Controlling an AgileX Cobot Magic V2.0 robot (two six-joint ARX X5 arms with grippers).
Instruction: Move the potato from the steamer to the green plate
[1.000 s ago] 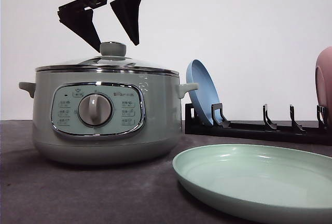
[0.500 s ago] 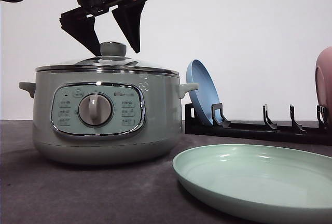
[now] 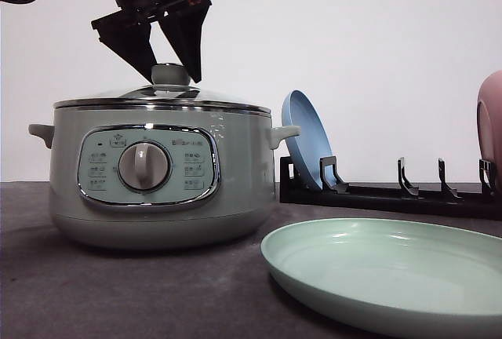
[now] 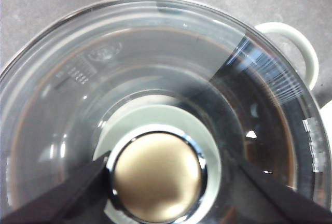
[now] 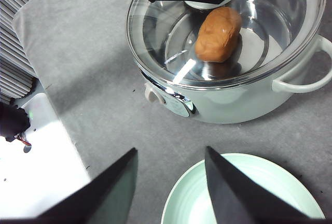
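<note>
The pale green steamer (image 3: 157,174) stands at the left of the table with its glass lid (image 4: 171,63) on. Through the glass, the right wrist view shows the orange-brown potato (image 5: 218,33) lying inside. My left gripper (image 3: 172,80) hangs over the lid, open, its fingers (image 4: 72,193) straddling the lid knob (image 4: 155,177). One finger touches the knob and the other stands a little off it. The green plate (image 3: 384,276) lies empty at the front right. My right gripper (image 5: 171,182) hovers open above the table between steamer (image 5: 233,94) and plate (image 5: 244,193), holding nothing.
A black dish rack (image 3: 392,194) stands behind the plate, holding a blue plate (image 3: 306,139) upright and a pink dish (image 3: 492,119) at the far right. A white surface (image 5: 41,156) borders the grey mat in the right wrist view.
My left gripper's fingers have drawn closer together around the lid knob and dropped slightly. The steamer, lid and plate have not moved.
</note>
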